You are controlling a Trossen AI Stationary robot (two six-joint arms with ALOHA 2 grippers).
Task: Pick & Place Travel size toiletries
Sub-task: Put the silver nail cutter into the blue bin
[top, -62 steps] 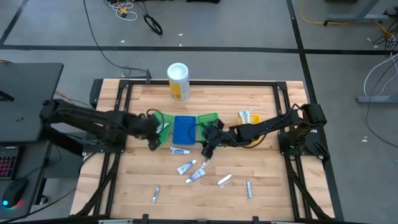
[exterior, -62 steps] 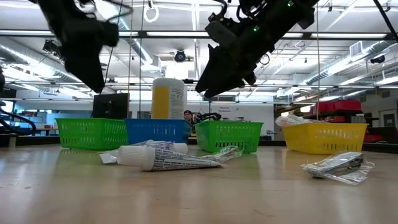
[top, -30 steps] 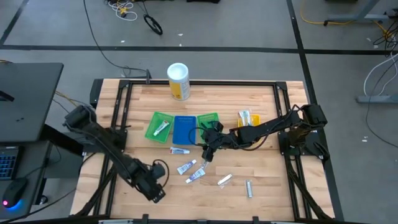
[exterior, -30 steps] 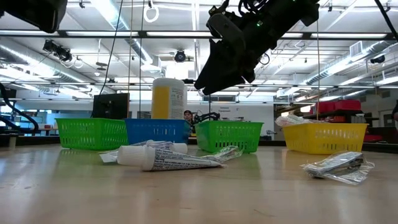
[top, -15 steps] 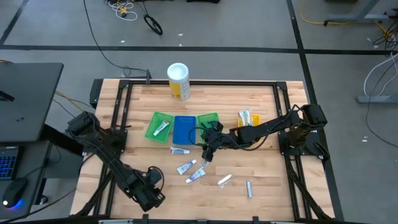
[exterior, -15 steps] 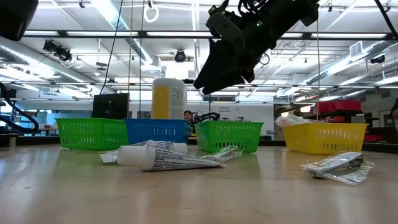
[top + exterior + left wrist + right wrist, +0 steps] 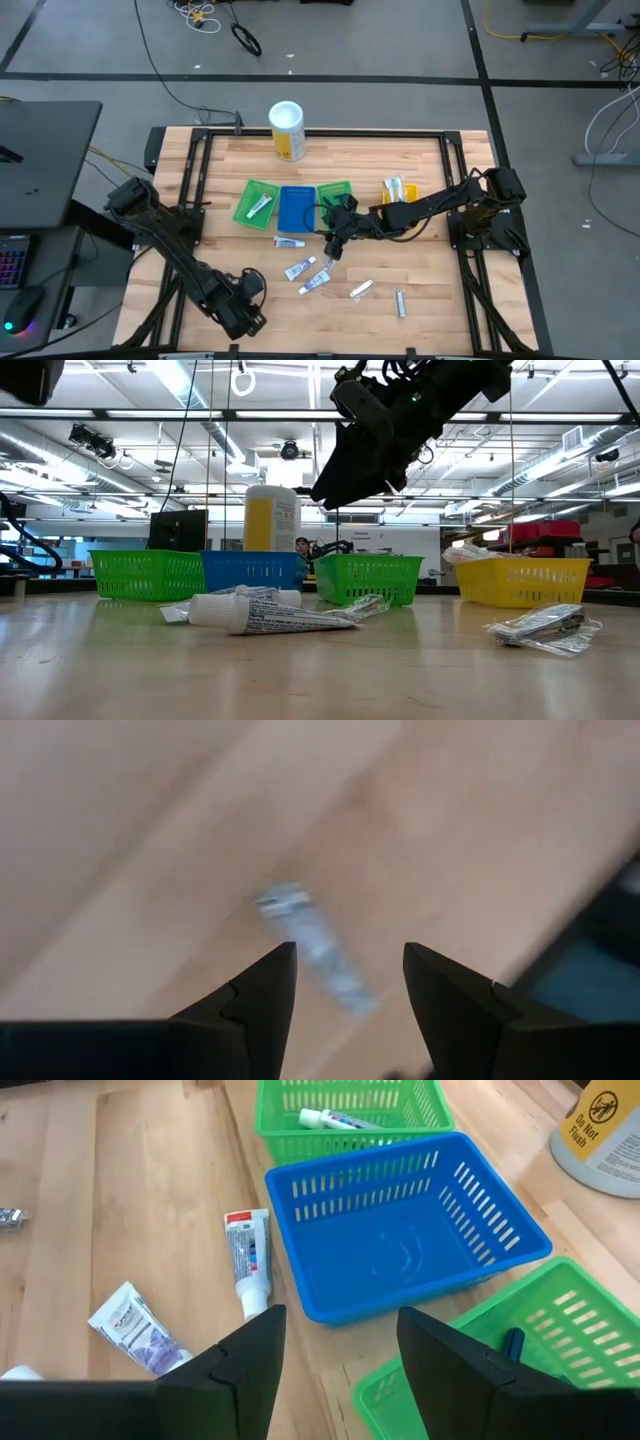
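Four slotted plastic trays stand in a row on the wooden tabletop [image 7: 420, 150]. The left green tray [image 7: 257, 202] holds one white tube [image 7: 335, 1120]; the blue tray [image 7: 400, 1240] beside it is bare inside. The right green tray [image 7: 334, 190] has something dark blue lying in it, too little showing to name. The yellow tray [image 7: 398, 190] carries a few pale packets.

The remaining toiletries lie loose in front of the trays: a white-capped tube [image 7: 247, 1255] just beside the blue tray, crinkly white tubes [image 7: 300, 268], a clear-wrapped packet [image 7: 545, 625] and a small silvery tube [image 7: 251, 311].

The right pincer [image 7: 333, 243] hangs open and empty above the loose tubes. The left pincer [image 7: 247, 318] hangs open over the silvery tube at the near left edge, not touching it. A tall white-and-yellow canister [image 7: 287, 130] stands behind the trays.
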